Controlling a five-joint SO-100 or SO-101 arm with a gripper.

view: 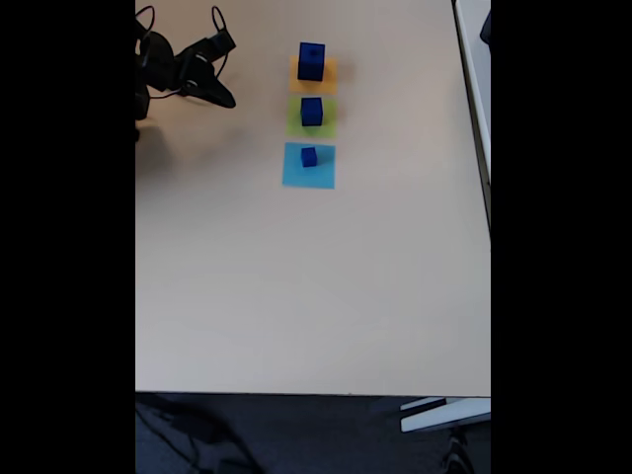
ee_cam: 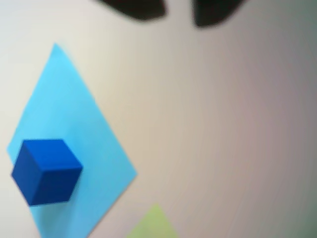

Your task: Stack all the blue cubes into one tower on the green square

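Observation:
In the fixed view three dark blue cubes stand in a column on coloured squares. The large blue cube (view: 311,61) is on the orange square (view: 329,73), the medium one (view: 312,111) on the green square (view: 294,120), and the small one (view: 309,156) on the light-blue square (view: 308,174). My gripper (view: 225,97) hovers well to the left of them. In the wrist view the small cube (ee_cam: 47,171) sits on the light-blue square (ee_cam: 69,114), and a corner of the green square (ee_cam: 153,225) shows at the bottom. The gripper (ee_cam: 178,10) has dark fingertips (ee_cam: 138,7) apart, with nothing between them.
The beige table (view: 316,286) stretches wide and bare below the squares. Its right edge runs along a white strip (view: 474,99). The arm's body and cables (view: 153,59) sit at the top left corner. Dark floor lies beyond the near edge.

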